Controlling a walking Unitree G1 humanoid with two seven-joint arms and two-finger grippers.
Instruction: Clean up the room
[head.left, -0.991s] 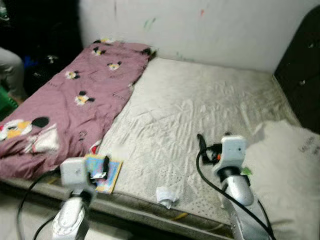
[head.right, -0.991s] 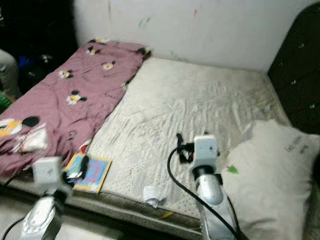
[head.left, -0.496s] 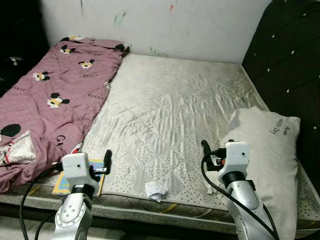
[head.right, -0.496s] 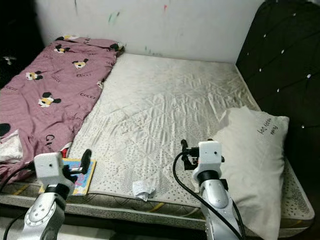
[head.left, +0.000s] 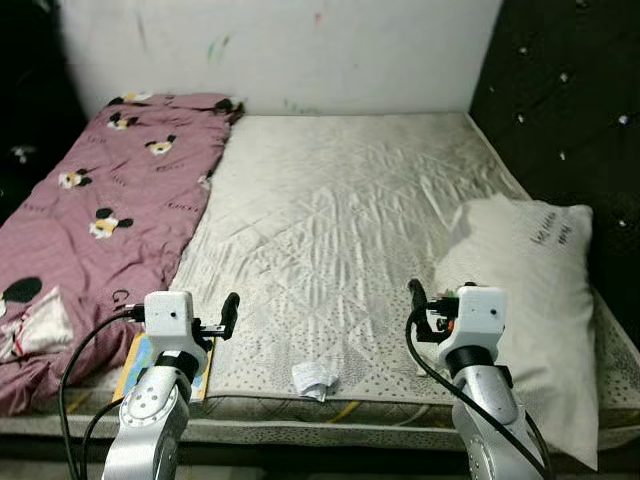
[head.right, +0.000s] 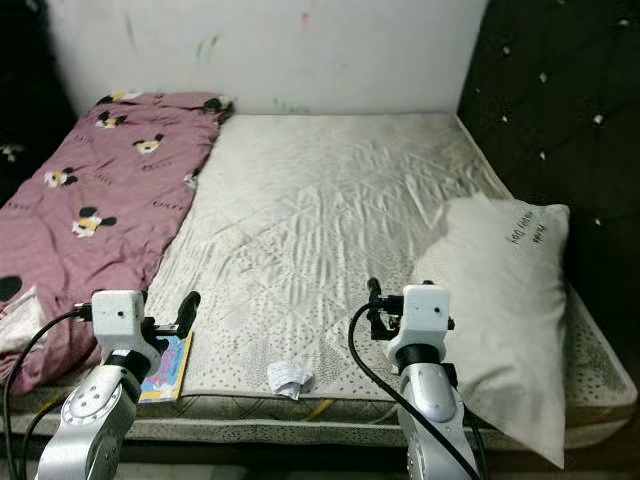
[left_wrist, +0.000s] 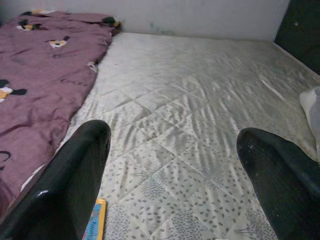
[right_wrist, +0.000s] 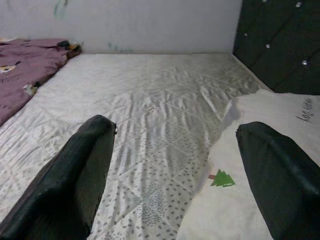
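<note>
Here, a bare quilted mattress (head.left: 340, 230) spans the middle of the frame, a mauve cartoon-mouse blanket (head.left: 100, 210) bunched along its left side. At right, a white pillow (head.left: 535, 300) lies against the dark tufted headboard (head.left: 560, 90). A crumpled scrap of paper (head.left: 315, 378) sits at the mattress's near edge, lower centre, and a colourful booklet (head.right: 168, 365) lies at lower left. The left gripper (left_wrist: 175, 155) and right gripper (right_wrist: 175, 150) hover above the near edge, fingers spread wide, holding nothing.
</note>
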